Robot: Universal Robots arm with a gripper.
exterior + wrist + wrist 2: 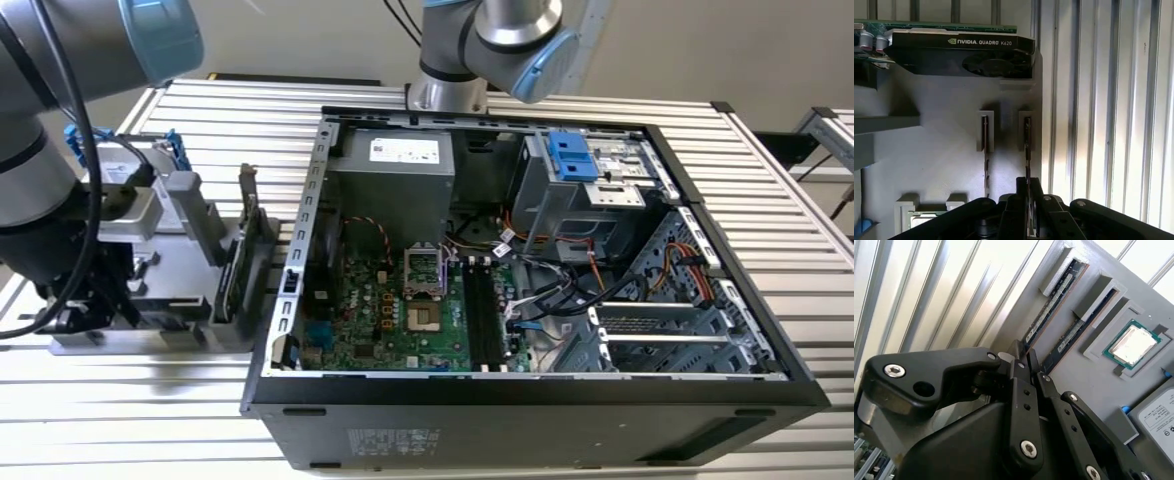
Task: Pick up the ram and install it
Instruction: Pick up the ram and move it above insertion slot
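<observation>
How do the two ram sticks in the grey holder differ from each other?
The outer ram stick stands in the grey holder's edge slot, next to the slatted table; the inner ram stick is one slot nearer the CPU. The gripper is at the outer one's end; the inner one is free. Both stand on edge, parallel.

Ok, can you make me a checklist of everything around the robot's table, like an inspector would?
Surface: slatted metal table with an open computer case on it.
Job's things: the ram stands on edge in a slot of the grey tray, with a second stick beside it.
Clutter: graphics card, CPU chip and hard drive on the same tray.
Gripper: the gripper sits at the end of the ram, over the tray.
Cables: bundles of cables inside the case.
Surroundings: another slatted table at the exterior view's right.
</observation>
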